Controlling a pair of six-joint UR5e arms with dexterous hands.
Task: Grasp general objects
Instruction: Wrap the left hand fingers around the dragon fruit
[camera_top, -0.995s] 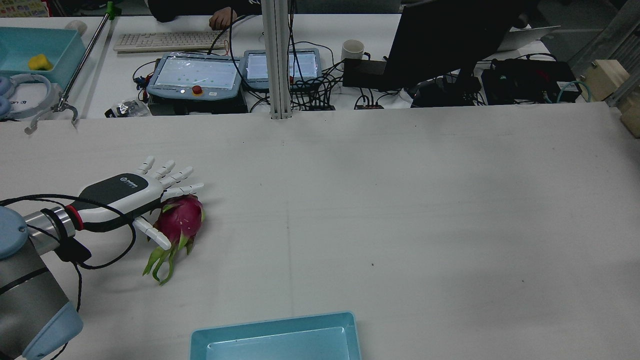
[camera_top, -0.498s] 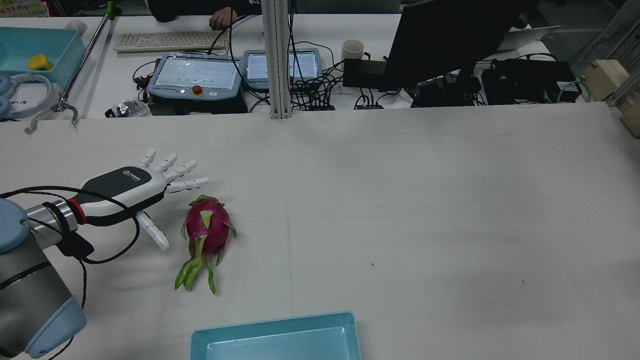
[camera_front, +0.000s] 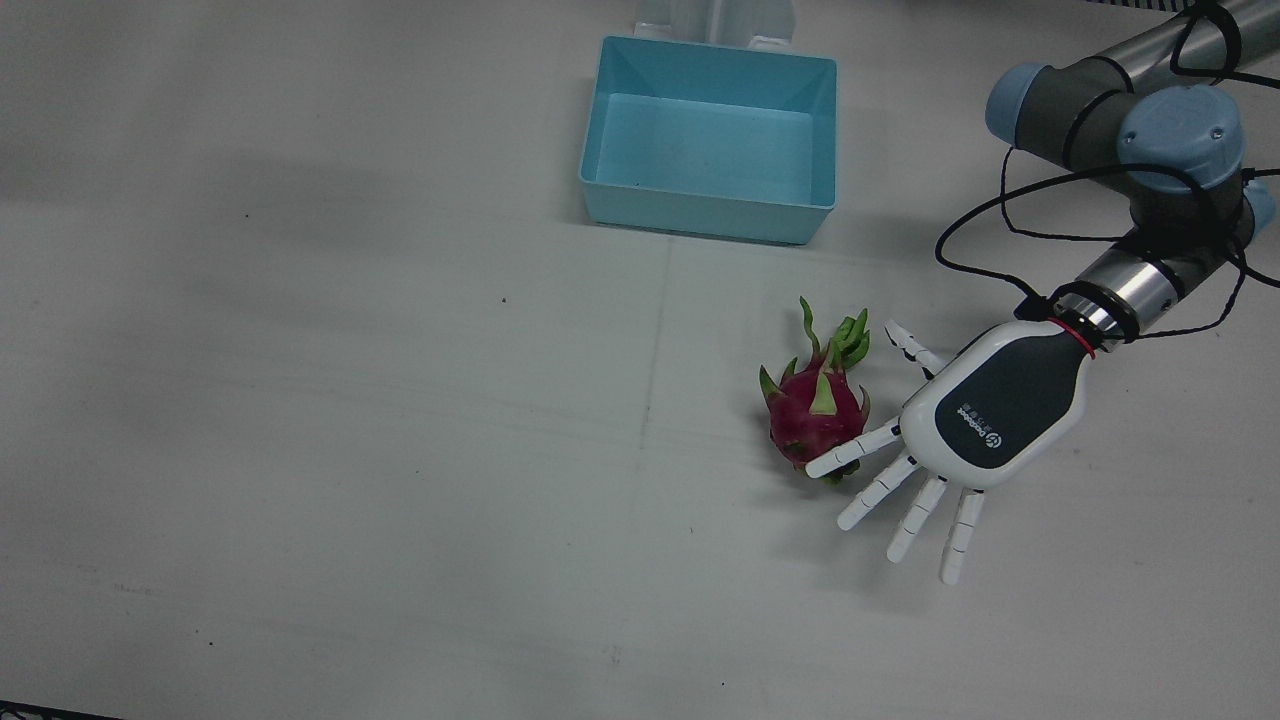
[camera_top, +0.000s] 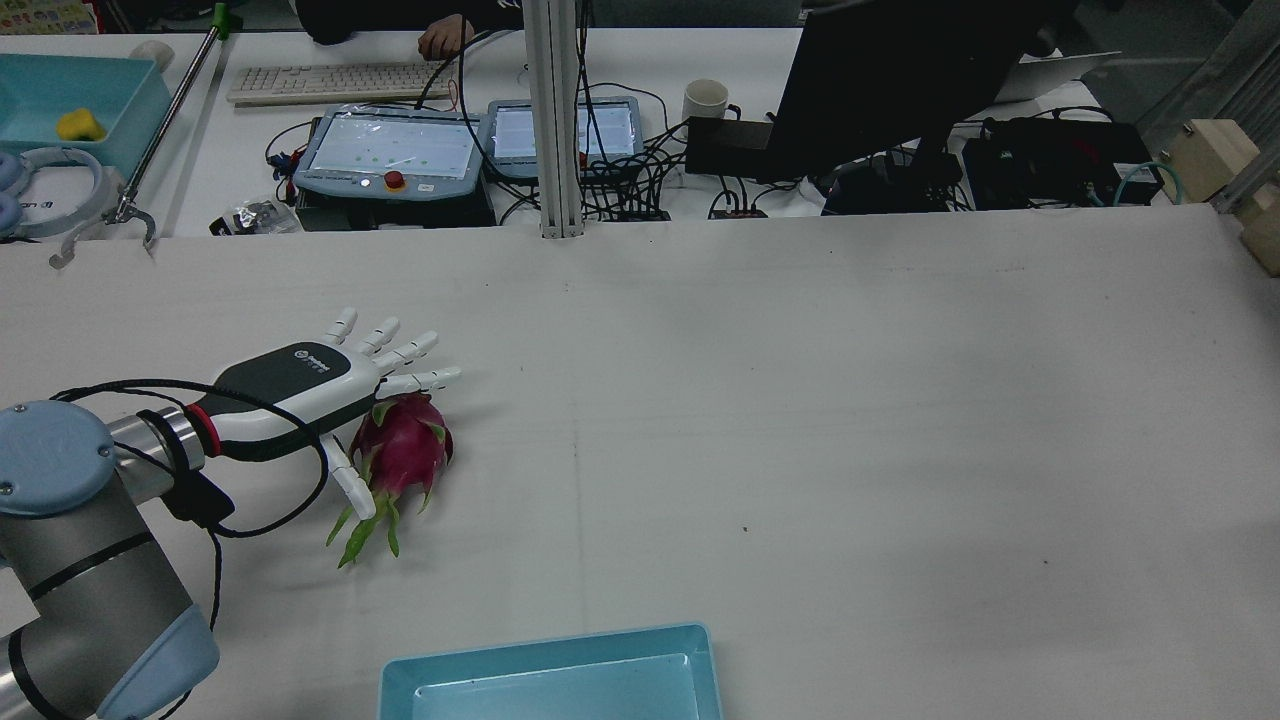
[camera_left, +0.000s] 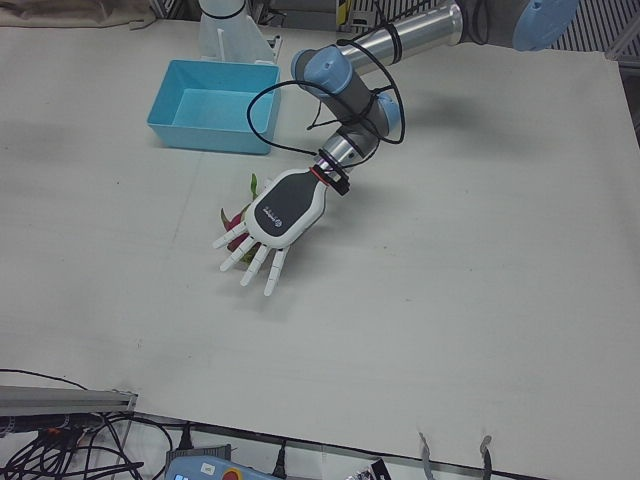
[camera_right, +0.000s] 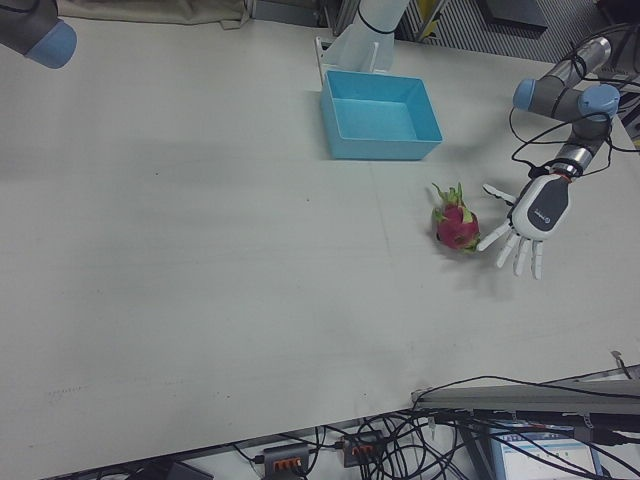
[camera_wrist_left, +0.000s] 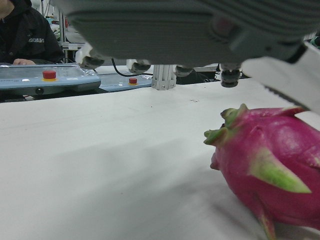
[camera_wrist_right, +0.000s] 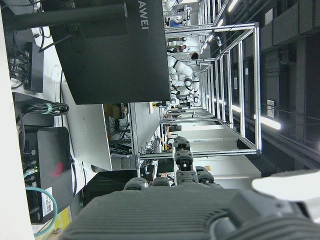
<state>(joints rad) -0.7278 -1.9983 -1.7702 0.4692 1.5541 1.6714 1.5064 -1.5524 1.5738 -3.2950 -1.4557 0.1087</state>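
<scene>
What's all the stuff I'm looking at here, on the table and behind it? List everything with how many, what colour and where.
dragon fruit: one, magenta with green tips, lying on the table beside the left robot hand
bin: one, light blue, empty, near the robot's edge of the table
table: one, white, under everything
control tablets: two, grey-blue framed, on the far desk
keyboard: one, white, far desk
mug: one, white, far desk
monitor: one, black, far desk
person's hand: one, resting by the keyboard
left robot hand: one, white and dark grey, fingers spread flat, holding nothing
right robot hand: only its dark underside shows in its own camera; open
</scene>
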